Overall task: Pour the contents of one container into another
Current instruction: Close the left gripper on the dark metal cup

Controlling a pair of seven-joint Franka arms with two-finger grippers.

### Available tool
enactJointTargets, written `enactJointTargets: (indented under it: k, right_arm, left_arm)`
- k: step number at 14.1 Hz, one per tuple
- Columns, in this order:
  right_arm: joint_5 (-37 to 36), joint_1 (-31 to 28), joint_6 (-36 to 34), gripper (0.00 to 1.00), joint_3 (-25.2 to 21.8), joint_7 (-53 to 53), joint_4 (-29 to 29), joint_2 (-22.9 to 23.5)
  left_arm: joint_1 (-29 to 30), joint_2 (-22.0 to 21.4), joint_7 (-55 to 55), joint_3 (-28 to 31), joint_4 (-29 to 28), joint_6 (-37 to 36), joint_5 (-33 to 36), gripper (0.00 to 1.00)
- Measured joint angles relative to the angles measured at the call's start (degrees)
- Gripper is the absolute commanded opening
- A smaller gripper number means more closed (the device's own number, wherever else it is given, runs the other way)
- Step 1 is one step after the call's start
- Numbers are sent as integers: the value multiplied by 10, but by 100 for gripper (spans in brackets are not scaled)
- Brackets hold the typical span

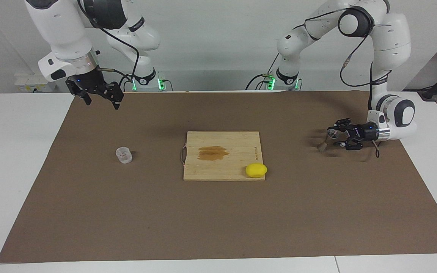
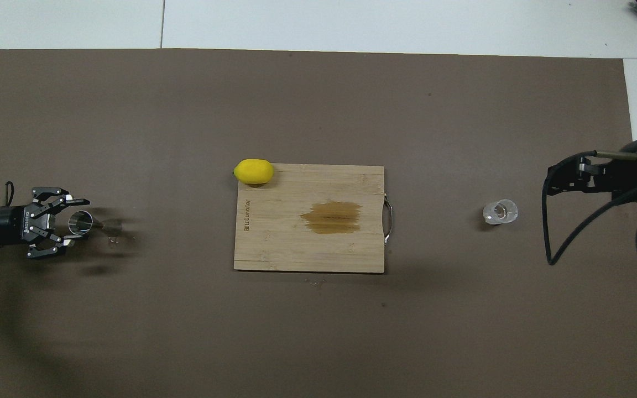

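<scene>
Straddling the upright hourglass-shaped silver metal jigger [image 1: 326, 139] at its end of the mat, the left gripper [image 1: 334, 136] gapes; the right gripper [image 1: 101, 99] waits spread above the mat's edge; the small clear textured cup [image 1: 123, 155] stands apart.

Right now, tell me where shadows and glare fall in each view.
Overhead view: soft, smeared shadows spread on the brown mat around the jigger and the left tool; the clear cup shows bright glints. Facing view: a faint shadow lies beside the cup, and green lights glow at both arm bases.
</scene>
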Motion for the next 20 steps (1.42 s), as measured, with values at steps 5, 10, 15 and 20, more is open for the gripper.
enactJointTargets:
  k: [5, 10, 15, 20]
  right_arm:
    - [0, 0, 0, 99, 0, 0, 0, 0]
    - [0, 0, 0, 99, 0, 0, 0, 0]
    - [0, 0, 0, 99, 0, 0, 0, 0]
    - [0, 0, 0, 99, 0, 0, 0, 0]
  left_arm:
    - [-1, 0, 0, 0, -1, 0, 0, 71]
    - [-2, -1, 0, 0, -1, -1, -1, 71]
    - [-2, -5, 0, 0, -1, -2, -3, 64]
    - [-2, -6, 0, 0, -1, -2, -3, 50]
